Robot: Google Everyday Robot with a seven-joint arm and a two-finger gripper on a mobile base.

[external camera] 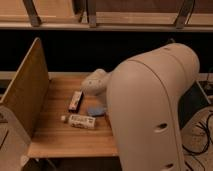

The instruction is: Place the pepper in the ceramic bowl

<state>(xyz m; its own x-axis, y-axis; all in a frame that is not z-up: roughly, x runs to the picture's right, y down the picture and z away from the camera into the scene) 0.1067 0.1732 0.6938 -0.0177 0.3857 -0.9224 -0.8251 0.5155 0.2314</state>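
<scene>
Two white cartons (76,100) left of a blue item; pincer hidden behind arm (150,110).

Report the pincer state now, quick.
Pincer: hidden behind the robot's own arm, well above the wooden table. Whether it holds the pepper cannot be told.
</scene>
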